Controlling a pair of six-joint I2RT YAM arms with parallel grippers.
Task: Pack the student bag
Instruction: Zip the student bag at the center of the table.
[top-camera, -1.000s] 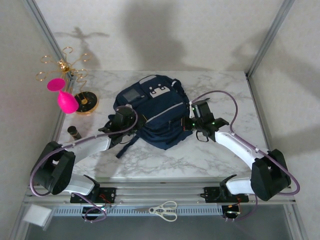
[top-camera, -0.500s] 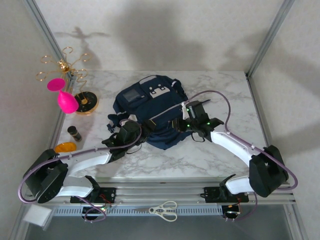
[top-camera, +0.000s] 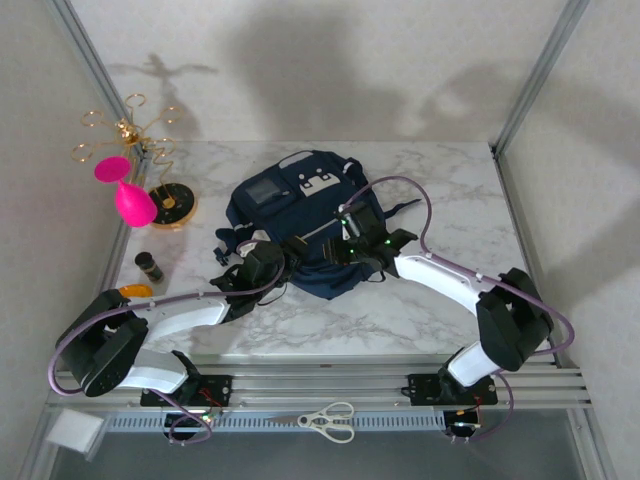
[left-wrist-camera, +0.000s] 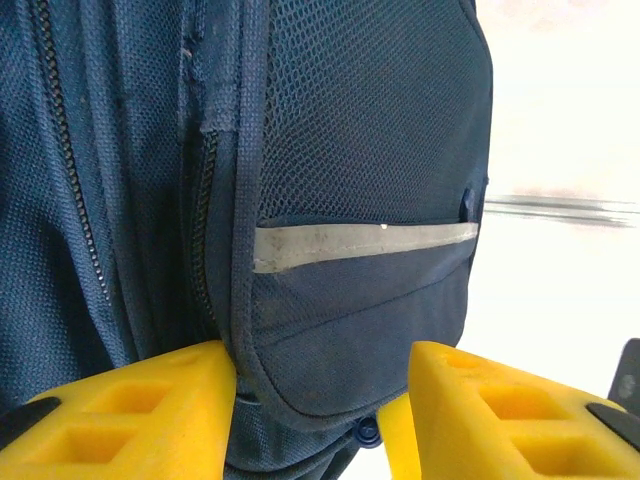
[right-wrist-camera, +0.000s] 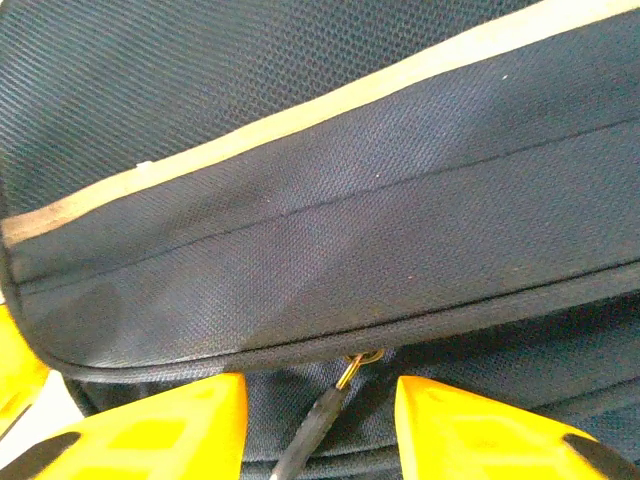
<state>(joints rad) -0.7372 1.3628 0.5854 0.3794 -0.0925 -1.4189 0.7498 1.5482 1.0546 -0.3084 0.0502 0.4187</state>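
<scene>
Now | student bag (top-camera: 300, 205) lies flat on the bench (top-camera: 440, 300) | left tool (left-wrist-camera: 315, 400) open, straddling its mesh side pocket (left-wrist-camera: 370, 150), likely to steady it | right tool (right-wrist-camera: 318, 425) open around the zipper pull (right-wrist-camera: 350, 372), seemingly to unzip

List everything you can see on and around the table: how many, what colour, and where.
student bag: one, navy with pale stripe, middle of table
table: one, white marble
stand: one, gold wire, far left corner
glass: one, pink, at the stand
cylinder: one, dark, left edge
orange item: one, left edge, partly hidden by arm
scissors: one pair, white handles, near rail
left gripper: yellow fingers, open, astride bag's side pocket
right gripper: yellow fingers, open, at bag's zip pull
</scene>
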